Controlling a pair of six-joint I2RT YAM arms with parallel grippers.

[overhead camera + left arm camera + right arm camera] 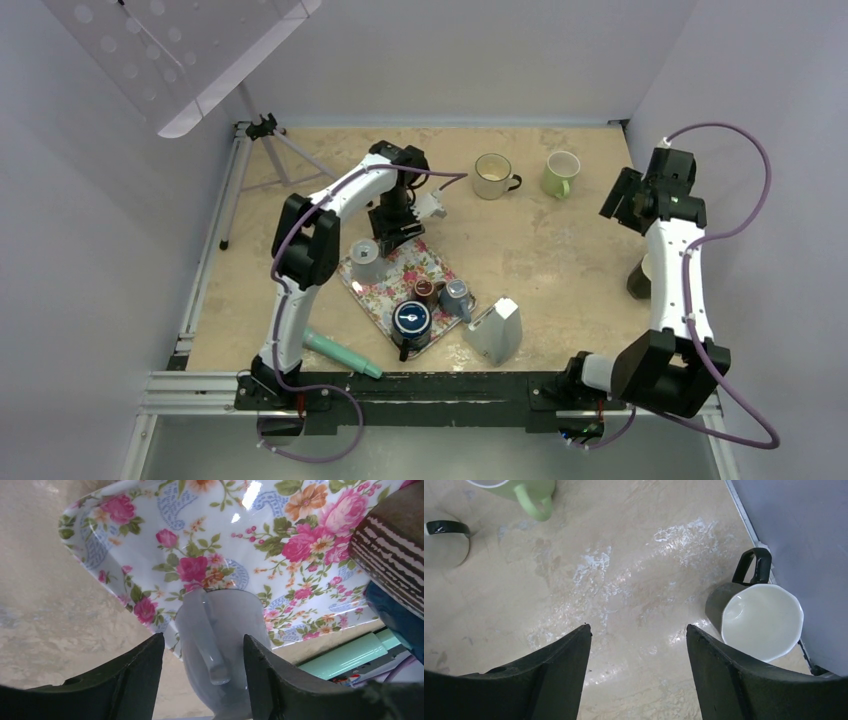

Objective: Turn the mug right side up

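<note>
Sitting on the tray (402, 266) (floral) is the mug (366, 258).

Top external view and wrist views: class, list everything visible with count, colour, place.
Table: one, beige.
Tray: one, floral, left of centre.
Grey mug: one, tray's left corner.
Brown mug: one, on tray.
Blue-grey mug: one, on tray.
Dark blue mug: one, tray's near corner.
Cream mug: one, far centre.
Green mug: one, beside it.
Dark mug: one, right edge.
Box: one, white, right of tray.
Tube: one, mint green, near edge.
Tripod: one, far-left corner.
Left gripper: black, open around grey mug.
Right gripper: black, open above table.
</note>
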